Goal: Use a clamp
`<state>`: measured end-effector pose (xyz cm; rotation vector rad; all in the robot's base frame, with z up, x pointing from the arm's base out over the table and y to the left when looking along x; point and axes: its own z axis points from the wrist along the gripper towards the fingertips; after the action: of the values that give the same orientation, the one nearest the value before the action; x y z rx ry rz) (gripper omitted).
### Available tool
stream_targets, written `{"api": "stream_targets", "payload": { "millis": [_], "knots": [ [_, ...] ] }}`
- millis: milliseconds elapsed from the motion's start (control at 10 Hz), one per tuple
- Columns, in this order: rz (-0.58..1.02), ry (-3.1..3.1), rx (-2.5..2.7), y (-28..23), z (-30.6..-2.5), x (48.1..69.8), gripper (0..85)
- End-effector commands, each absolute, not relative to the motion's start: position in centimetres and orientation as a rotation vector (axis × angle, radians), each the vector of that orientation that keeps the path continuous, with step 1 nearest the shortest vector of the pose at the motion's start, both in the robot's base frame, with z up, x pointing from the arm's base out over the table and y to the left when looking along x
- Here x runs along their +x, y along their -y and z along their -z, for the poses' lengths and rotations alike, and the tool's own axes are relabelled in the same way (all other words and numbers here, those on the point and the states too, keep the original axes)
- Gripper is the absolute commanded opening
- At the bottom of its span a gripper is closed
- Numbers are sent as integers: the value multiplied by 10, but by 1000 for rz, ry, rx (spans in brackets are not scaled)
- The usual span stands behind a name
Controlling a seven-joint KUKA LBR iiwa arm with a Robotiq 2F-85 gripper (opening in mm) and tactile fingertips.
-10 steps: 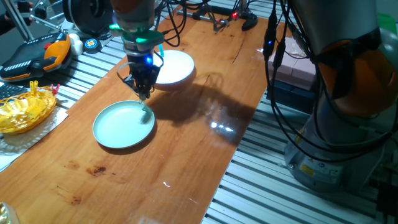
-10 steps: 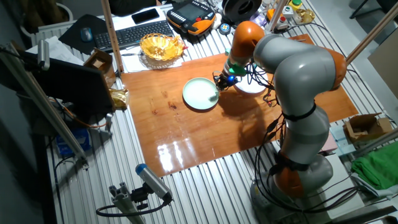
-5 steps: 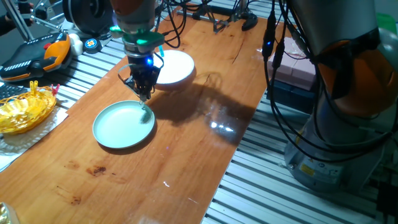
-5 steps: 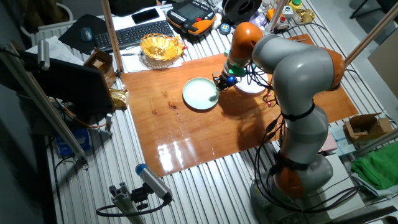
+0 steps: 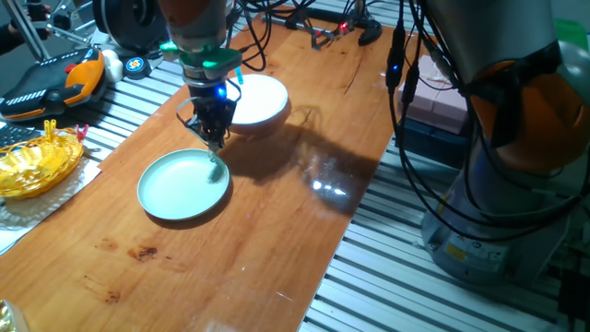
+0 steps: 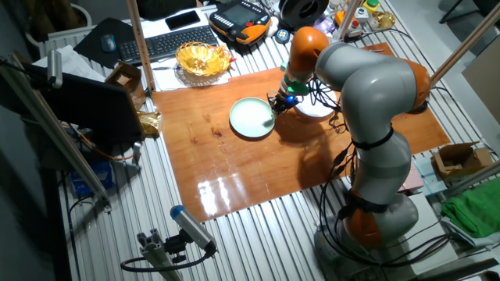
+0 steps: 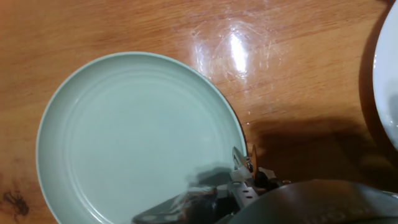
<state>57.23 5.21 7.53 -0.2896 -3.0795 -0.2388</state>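
A pale green plate [image 5: 175, 189] lies on the wooden table; it also shows in the other fixed view [image 6: 248, 119] and fills the hand view [image 7: 124, 137]. My gripper [image 5: 214, 141] hangs just above the plate's right rim, also seen in the other fixed view [image 6: 273, 101]. In the hand view the gripper [image 7: 239, 190] is shut on the clamp [image 7: 247, 168], a tiny grey metal clip with thin handles, right at the plate's rim. The fingers are blurred at the bottom edge. Whether the clamp touches the rim cannot be told.
A white bowl [image 5: 263, 97] sits just behind the gripper, also at the right edge of the hand view [image 7: 388, 74]. A yellow bowl [image 5: 32, 161] and an orange-black pendant [image 5: 64, 78] lie off the table's left. Cables hang at the right [image 5: 406, 65].
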Motion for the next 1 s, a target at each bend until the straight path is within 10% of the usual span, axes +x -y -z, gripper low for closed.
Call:
{"api": "stream_targets", "payload": {
  "millis": [0,900],
  "knots": [
    [245,3081,-287,-52,-73,572,17],
    [224,3084,-305,-55,-72,572,223]
  ]
}}
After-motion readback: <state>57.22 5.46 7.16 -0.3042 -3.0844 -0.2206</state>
